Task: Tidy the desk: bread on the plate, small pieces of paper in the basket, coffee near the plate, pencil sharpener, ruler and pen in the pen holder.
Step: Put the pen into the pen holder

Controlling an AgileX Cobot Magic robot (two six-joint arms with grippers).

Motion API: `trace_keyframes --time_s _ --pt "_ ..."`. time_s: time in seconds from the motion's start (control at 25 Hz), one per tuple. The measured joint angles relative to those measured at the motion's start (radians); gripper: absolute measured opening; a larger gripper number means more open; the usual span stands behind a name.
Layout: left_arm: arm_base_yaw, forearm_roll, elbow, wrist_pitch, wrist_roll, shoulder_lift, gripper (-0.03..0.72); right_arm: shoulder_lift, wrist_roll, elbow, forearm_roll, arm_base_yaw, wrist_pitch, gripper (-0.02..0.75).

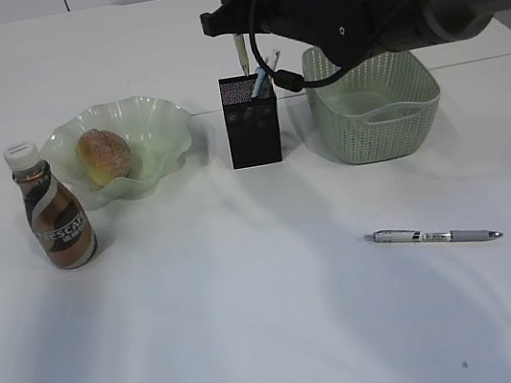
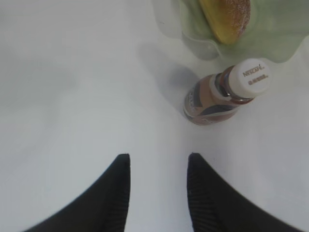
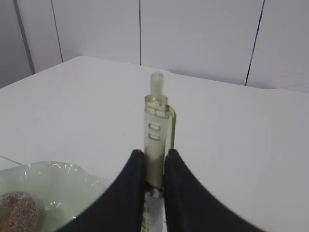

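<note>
I had the right gripper (image 3: pixel 153 169) clamped on a pale pen (image 3: pixel 156 140), upright just above the pen holder (image 1: pixel 252 122); next, lowering it straight in. Left gripper (image 2: pixel 158 166) hung open, empty.

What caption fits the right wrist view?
Right gripper holds a pale green pen upright above the desk, plate at lower left.

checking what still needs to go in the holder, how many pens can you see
4: one pale green pen held upright in the right gripper above the pen holder; one silver pen lying on the desk; one blue and one whitish pen sticking out of the holder. Others may be hidden inside the holder.
</note>
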Motion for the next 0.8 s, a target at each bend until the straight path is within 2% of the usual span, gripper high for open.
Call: trace_keyframes --time_s 0.8 --pt "0.000 0.000 0.000 0.000 0.000 0.000 0.275 0.016 0.006 0.014 0.002 0.002 -0.099 0.102"
